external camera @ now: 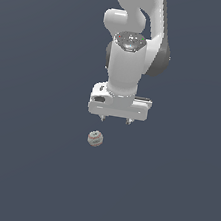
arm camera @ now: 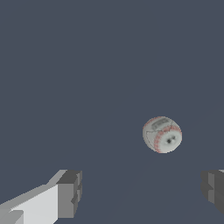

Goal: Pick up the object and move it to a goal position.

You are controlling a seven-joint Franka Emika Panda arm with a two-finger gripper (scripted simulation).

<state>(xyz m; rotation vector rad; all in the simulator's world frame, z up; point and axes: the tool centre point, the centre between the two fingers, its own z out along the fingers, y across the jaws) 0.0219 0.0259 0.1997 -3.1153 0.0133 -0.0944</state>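
Progress: early, approx. none of the real work done yet, judging by how things lie.

The gripper (external camera: 115,119) hangs pointing down w/ jaws spread wide and nothing between them. In the wrist view both fingertips (arm camera: 70,192) sit far apart at the frame edges, gap much wider than the ball.

The ball (external camera: 95,139), small, off-white w/ red stitch-like marks, rests on the dark desk (external camera: 22,169). Relative to the gripper: in the exterior view it's just below the fingertips and a bit toward the exterior view's left, not centred under them. No contact. Wrist view agrees: ball (arm camera: 162,134) is ahead of the finger line, not between the fingers, closer to one finger than the other.

Done so far: arm is near the ball, jaws ready.

Left, as I read it:
- shift gripper sideways so ball sits mid-gap
- descend around it
- close on it
- lift, carry to goal

No goal marker visible in either view, so can't say where the goal is or how far the carry runs.

Watch-out: ball is round, could roll if one finger nudges it first; centring matters.
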